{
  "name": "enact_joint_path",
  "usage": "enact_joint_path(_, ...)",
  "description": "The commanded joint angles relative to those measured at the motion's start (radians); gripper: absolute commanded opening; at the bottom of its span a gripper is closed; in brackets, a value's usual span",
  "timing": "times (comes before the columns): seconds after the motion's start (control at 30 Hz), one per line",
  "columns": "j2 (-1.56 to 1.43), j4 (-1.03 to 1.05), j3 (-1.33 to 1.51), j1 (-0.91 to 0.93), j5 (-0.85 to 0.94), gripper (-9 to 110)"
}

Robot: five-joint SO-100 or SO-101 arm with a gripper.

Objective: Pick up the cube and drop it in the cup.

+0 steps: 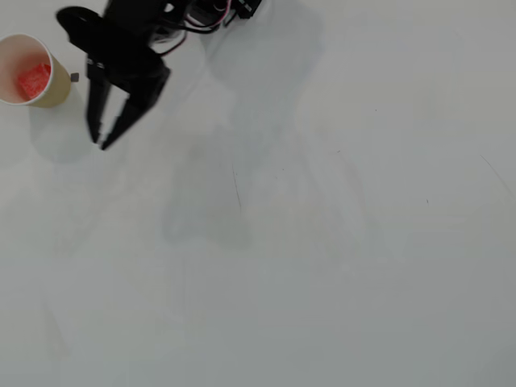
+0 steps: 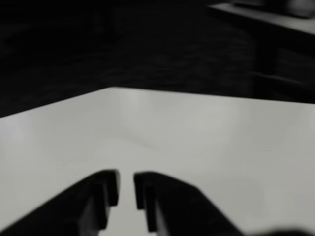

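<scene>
The tan paper cup (image 1: 55, 87) stands at the top left of the overhead view. The red cube (image 1: 33, 80) lies inside it, on the white bottom. My black gripper (image 1: 99, 144) is just right of the cup and below it in that view, fingers pointing down-left, clear of the cup. Its jaws stand almost together with only a thin slit between them, and nothing is held. In the wrist view the gripper (image 2: 126, 189) shows the two dark fingertips (image 2: 110, 187) over the bare white table; the cup and the cube are out of that view.
The white table (image 1: 322, 242) fills the overhead view, with faint shadows and scuff marks. The arm's base and cables (image 1: 210, 12) sit at the top edge. The wrist view shows the table's far edge (image 2: 113, 88) against a dark background.
</scene>
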State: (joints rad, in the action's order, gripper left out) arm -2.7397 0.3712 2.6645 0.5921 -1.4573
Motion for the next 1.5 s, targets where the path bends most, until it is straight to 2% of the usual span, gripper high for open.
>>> enact_joint_path(0.0, -0.084, 0.051, -0.008, -0.137, 0.000, 1)
enact_joint_path(0.3, -0.176, 0.230, 0.123, -0.371, 0.000, 1)
enact_joint_path(0.6, -0.249, 0.351, 0.249, -0.514, 0.000, 1)
enact_joint_path(1.2, -0.393, 0.747, 0.387, -0.630, 0.000, 1)
enact_joint_path(1.47, -0.397, 0.779, 0.456, -0.629, 0.000, 1)
